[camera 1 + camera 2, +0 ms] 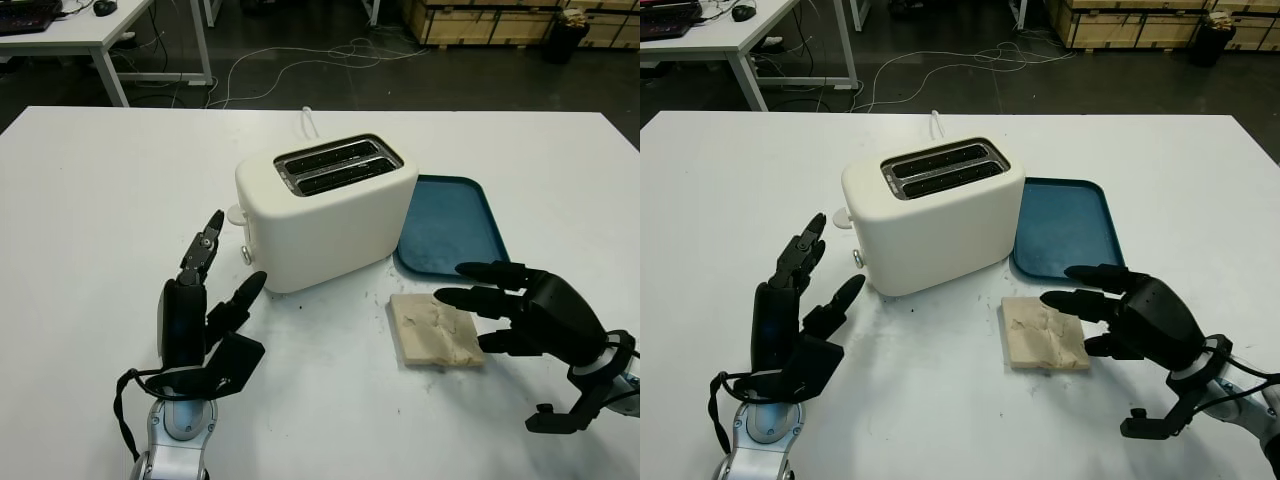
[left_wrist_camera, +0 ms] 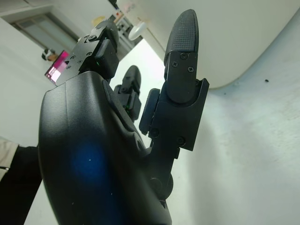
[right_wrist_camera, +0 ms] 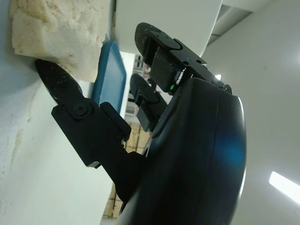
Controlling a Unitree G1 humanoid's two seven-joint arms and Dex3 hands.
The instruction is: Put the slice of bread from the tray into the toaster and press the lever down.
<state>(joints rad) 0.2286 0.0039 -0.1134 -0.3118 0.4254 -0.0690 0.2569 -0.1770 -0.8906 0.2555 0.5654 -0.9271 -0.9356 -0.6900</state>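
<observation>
Beside the tray (image 1: 450, 225), we are hovering our open right hand (image 1: 520, 310) over the bread (image 1: 435, 330); left hand (image 1: 205, 320) is waiting open near the toaster (image 1: 325, 210).

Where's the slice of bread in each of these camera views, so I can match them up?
Left eye view: slice of bread on the white table, just in front of the blue tray, by the right hand's fingertips.
Right eye view: same place, bread right of centre.
Left wrist view: not in it.
Right wrist view: bread at the corner beyond the fingertips.
Shared landmark: the white toaster.
</observation>
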